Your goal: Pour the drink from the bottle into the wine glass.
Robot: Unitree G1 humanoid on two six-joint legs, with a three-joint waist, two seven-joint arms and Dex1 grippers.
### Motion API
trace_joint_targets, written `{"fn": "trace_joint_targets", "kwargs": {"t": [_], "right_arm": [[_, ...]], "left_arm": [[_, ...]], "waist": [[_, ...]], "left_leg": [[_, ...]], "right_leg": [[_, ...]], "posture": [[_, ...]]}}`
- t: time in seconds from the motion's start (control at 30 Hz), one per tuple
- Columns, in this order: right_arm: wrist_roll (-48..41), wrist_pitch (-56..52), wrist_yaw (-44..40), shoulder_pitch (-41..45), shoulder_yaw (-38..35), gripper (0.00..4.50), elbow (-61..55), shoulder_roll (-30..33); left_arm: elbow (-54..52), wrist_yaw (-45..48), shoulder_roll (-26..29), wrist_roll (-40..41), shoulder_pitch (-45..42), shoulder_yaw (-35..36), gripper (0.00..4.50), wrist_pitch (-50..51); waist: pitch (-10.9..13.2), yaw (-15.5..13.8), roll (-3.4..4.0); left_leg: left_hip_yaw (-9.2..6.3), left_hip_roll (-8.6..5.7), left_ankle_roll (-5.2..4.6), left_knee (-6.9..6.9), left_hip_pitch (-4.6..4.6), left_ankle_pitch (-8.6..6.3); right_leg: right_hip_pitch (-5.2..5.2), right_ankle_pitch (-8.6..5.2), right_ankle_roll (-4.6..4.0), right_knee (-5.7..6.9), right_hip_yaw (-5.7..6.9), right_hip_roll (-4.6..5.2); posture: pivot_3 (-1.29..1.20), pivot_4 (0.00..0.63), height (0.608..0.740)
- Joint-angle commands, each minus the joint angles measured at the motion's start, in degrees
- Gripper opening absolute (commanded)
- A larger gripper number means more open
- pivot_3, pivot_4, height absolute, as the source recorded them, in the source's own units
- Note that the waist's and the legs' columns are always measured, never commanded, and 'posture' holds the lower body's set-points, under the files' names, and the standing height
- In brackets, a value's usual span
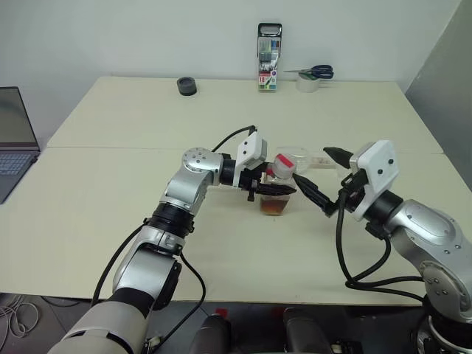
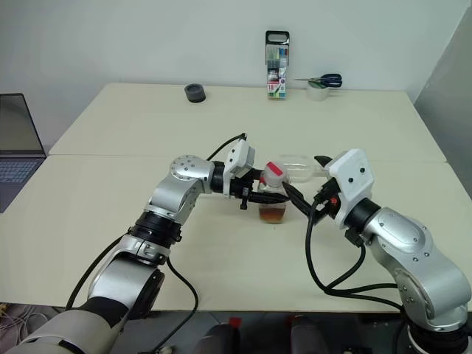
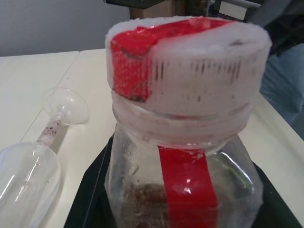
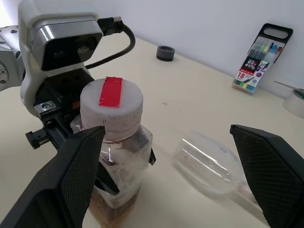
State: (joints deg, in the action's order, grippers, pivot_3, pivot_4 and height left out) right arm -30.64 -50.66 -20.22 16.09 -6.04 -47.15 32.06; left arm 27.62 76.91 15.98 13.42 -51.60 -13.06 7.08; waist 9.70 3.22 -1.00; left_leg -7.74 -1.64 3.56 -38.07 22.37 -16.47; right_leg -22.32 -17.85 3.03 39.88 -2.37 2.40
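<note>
The bottle (image 1: 281,168) stands upright on the table, clear plastic with a white cap taped red and a red label strip. A little amber drink (image 1: 276,207) lies at its bottom. My left gripper (image 1: 269,189) is shut on the bottle's body (image 3: 185,180) from the left. The wine glass (image 1: 302,157) lies on its side just behind and to the right of the bottle, with its foot (image 3: 66,104) on the table and its bowl (image 4: 209,164) empty. My right gripper (image 4: 167,129) is open, one finger (image 4: 71,180) beside the cap (image 4: 111,107), the other finger (image 4: 270,175) past the lying glass.
At the table's far edge stand a pack of markers (image 1: 269,57), a black tape roll (image 1: 187,86), and scissors on a white tape roll (image 1: 313,74). A laptop (image 1: 15,140) sits at the far left. A grey panel (image 1: 450,96) borders the right side.
</note>
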Motion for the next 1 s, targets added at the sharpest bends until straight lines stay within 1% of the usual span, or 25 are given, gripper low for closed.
{"fn": "trace_joint_targets", "kwargs": {"t": [0.03, 0.13, 0.23, 0.4, 0.6, 1.0], "right_arm": [[-2.80, -0.30, -2.40, -0.58, -1.81, 4.50, -3.45, 2.36], [-5.61, -0.81, -4.06, -0.58, -1.89, 4.50, -4.61, 4.00], [-6.37, -1.07, -2.33, 1.94, -0.21, 4.50, -4.98, 3.01], [-0.04, 1.05, 2.82, 7.84, 5.15, 4.50, -0.65, -0.40], [3.81, 2.86, 3.58, 9.82, 8.00, 4.50, 1.62, -1.76], [4.64, 2.24, 2.37, 9.41, 7.48, 4.50, 0.75, -1.60]], "left_arm": [[-1.55, 0.05, -0.16, 0.91, -0.74, 1.21, 1.76, -0.84], [-1.60, 0.01, -0.17, 0.96, -0.69, 1.26, 1.76, -0.82], [-1.61, -0.02, -0.20, 0.99, -0.66, 1.27, 1.76, -0.82], [-1.62, 0.00, -0.47, 0.99, -0.66, 1.15, 1.76, -0.87], [-1.56, 0.05, -0.58, 0.93, -0.75, 1.17, 1.76, -0.98], [-1.29, 0.04, -0.61, 0.88, -0.93, 1.22, 1.76, -1.05]], "waist": [[0.00, -0.01, 0.00], [0.00, -0.02, 0.00], [0.00, 0.03, 0.00], [0.00, 0.01, 0.00], [0.00, -0.02, 0.00], [0.00, -0.02, 0.00]], "left_leg": [[0.00, 0.01, -0.05, 0.00, 0.00, -0.03], [0.00, 0.00, -0.17, 0.00, 0.00, -0.09], [-0.01, 0.03, -0.19, -0.01, -0.01, -0.11], [-0.02, 0.08, -0.19, -0.03, -0.02, -0.10], [-0.02, 0.07, 0.01, -0.01, 0.00, 0.01], [-0.02, 0.07, 0.01, 0.00, 0.00, 0.01]], "right_leg": [[0.00, 0.00, 0.00, 0.00, 0.00, 0.00], [0.01, 0.00, 0.00, 0.00, 0.00, 0.00], [0.01, 0.00, 0.00, -0.01, 0.00, -0.02], [0.01, 0.00, 0.00, 0.00, 0.00, -0.09], [0.00, 0.00, 0.00, 0.00, -0.02, -0.07], [0.00, 0.00, 0.00, 0.00, -0.01, -0.08]], "posture": [[0.00, 0.150, 0.740], [0.00, 0.150, 0.740], [0.00, 0.150, 0.740], [0.00, 0.150, 0.740], [0.00, 0.150, 0.740], [0.00, 0.150, 0.740]]}}
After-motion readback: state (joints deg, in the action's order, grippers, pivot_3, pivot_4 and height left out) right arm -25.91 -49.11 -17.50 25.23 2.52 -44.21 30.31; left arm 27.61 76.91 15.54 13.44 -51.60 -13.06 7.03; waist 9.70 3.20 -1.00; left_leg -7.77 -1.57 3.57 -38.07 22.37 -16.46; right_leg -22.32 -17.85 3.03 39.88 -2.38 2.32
